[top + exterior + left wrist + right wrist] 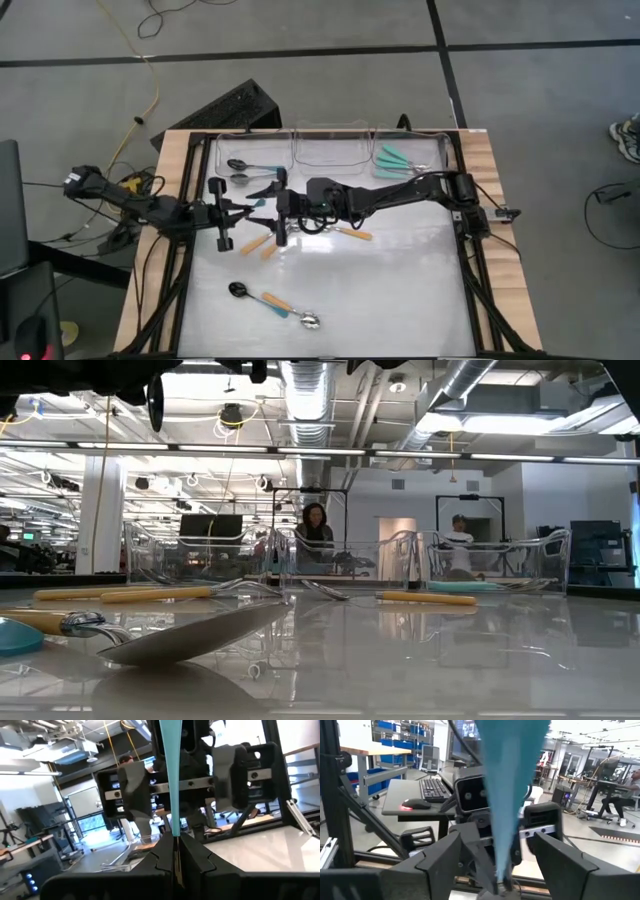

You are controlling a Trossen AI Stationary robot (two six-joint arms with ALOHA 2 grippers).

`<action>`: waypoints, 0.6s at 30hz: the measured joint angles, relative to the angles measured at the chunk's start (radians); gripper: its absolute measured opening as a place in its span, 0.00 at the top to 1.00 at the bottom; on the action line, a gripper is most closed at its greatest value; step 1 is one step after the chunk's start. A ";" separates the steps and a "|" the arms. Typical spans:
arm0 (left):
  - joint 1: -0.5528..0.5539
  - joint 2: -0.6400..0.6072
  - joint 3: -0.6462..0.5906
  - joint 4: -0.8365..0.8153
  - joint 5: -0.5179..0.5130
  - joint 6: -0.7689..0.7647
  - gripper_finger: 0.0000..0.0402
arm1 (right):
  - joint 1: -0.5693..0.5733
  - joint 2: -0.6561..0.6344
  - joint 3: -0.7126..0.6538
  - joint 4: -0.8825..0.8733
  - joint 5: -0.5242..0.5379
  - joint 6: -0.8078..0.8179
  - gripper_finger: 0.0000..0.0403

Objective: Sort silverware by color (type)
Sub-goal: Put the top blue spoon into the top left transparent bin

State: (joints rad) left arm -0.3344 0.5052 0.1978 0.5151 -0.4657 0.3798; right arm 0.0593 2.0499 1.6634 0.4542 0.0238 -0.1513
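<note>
- The left hand (243, 208) and the right hand (272, 207) are meeting above the left part of the pale bench (400, 290), facing each other with a teal-handled spoon (256, 203) between them.
- In the left wrist view, the left hand (176, 851) is pinching the narrow teal handle (170, 775) between its nearly closed dark fingers (161, 857); the right hand's two grey pads are standing apart on either side of that handle.
- In the right wrist view, the same teal handle (512, 785) is running down into the meeting point, while the right hand's fingers (445, 857) are spreading wide and are not touching it.
- Three clear plastic bins (330, 145) are standing in a row along the far edge of the bench; the left bin is holding a dark-bowled spoon with a blue handle and a silver-bowled spoon, and the right bin is holding several teal-handled spoons (400, 160).
- Orange-handled spoons (262, 244) are lying loose on the bench just below the hands, with one more (352, 233) under the right arm.
- Near the front edge, a black-bowled spoon (240, 290) and a silver-bowled spoon (308, 320) are lying end to end.
</note>
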 joint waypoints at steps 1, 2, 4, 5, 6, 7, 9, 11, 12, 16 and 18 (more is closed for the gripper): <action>0.006 0.006 0.000 0.001 0.018 -0.009 1.00 | 0.000 0.000 0.000 -0.002 0.000 -0.004 0.35; 0.011 0.010 0.000 0.001 0.035 -0.017 1.00 | 0.000 0.000 0.000 -0.002 0.000 -0.005 0.38; 0.019 0.015 0.000 0.000 0.054 -0.028 1.00 | 0.000 0.000 0.000 -0.006 -0.001 -0.005 0.44; 0.021 0.014 0.000 0.002 0.057 -0.032 1.00 | 0.000 0.000 0.000 -0.011 -0.001 -0.007 0.47; 0.024 0.014 0.000 0.004 0.060 -0.032 1.00 | 0.000 0.000 0.000 -0.016 -0.001 -0.007 0.52; 0.025 0.013 0.000 0.008 0.062 -0.032 1.00 | 0.000 0.000 0.000 -0.022 -0.001 -0.007 0.56; 0.024 0.014 0.000 0.012 0.062 -0.032 1.00 | 0.000 0.000 0.000 -0.033 -0.001 -0.007 0.66; 0.024 0.014 0.000 0.017 0.063 -0.032 1.00 | 0.000 0.000 0.000 -0.043 -0.001 -0.007 0.77; 0.024 0.014 0.000 0.019 0.064 -0.031 1.00 | 0.000 0.000 0.000 -0.045 -0.001 -0.010 0.82; 0.024 0.013 0.000 0.024 0.064 -0.029 1.00 | 0.000 0.000 0.000 -0.045 0.000 -0.046 0.92; 0.024 0.013 0.000 0.023 0.064 -0.032 1.00 | 0.000 0.000 0.000 -0.043 0.000 -0.048 0.92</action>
State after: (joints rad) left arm -0.3103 0.5186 0.1978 0.5381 -0.4018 0.3477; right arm 0.0589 2.0499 1.6630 0.4108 0.0242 -0.1997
